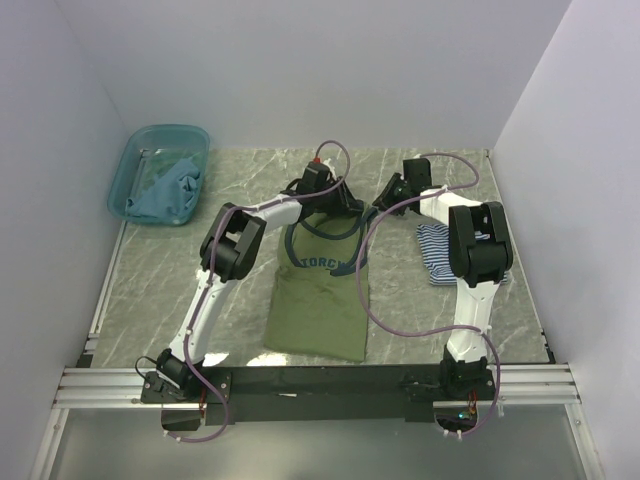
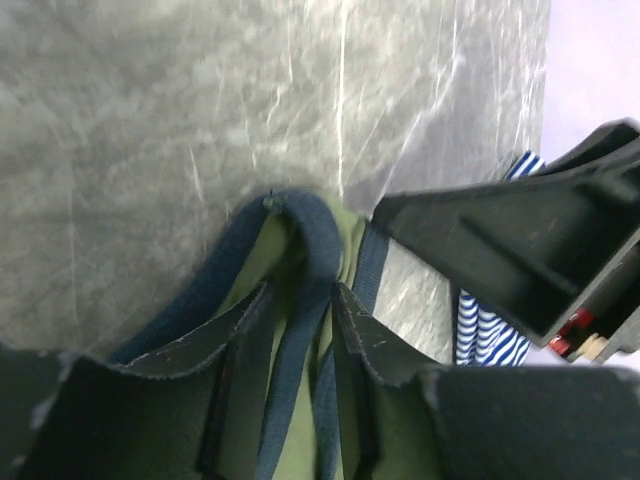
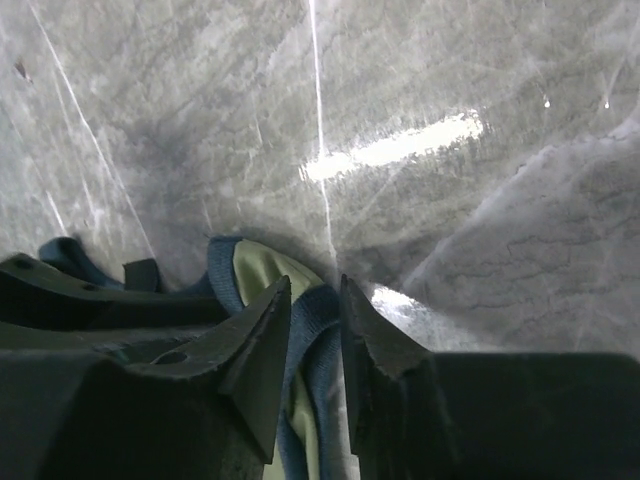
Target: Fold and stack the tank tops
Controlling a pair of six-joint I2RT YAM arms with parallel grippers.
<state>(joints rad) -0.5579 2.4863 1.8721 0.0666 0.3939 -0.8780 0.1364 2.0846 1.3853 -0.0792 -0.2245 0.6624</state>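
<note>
The olive green tank top (image 1: 318, 300) lies flat mid-table, with dark trim, chest lettering and its hem toward the arms. My left gripper (image 1: 322, 198) is part open at its right shoulder strap. In the left wrist view the dark trim (image 2: 300, 330) runs between the fingers (image 2: 372, 345). My right gripper (image 1: 388, 192) is opening at the right strap (image 3: 318, 330), its fingertips (image 3: 262, 330) apart. The striped tank top (image 1: 432, 250) lies crumpled at the right, partly under the right arm, and shows in the left wrist view (image 2: 482, 330). The teal-blue tank top (image 1: 168, 190) lies bunched in the basin.
The translucent teal basin (image 1: 130, 165) stands at the far left corner. White walls close in the table on three sides. The arms' cables loop over the green top. The right gripper body (image 2: 530, 240) sits close beside the left one.
</note>
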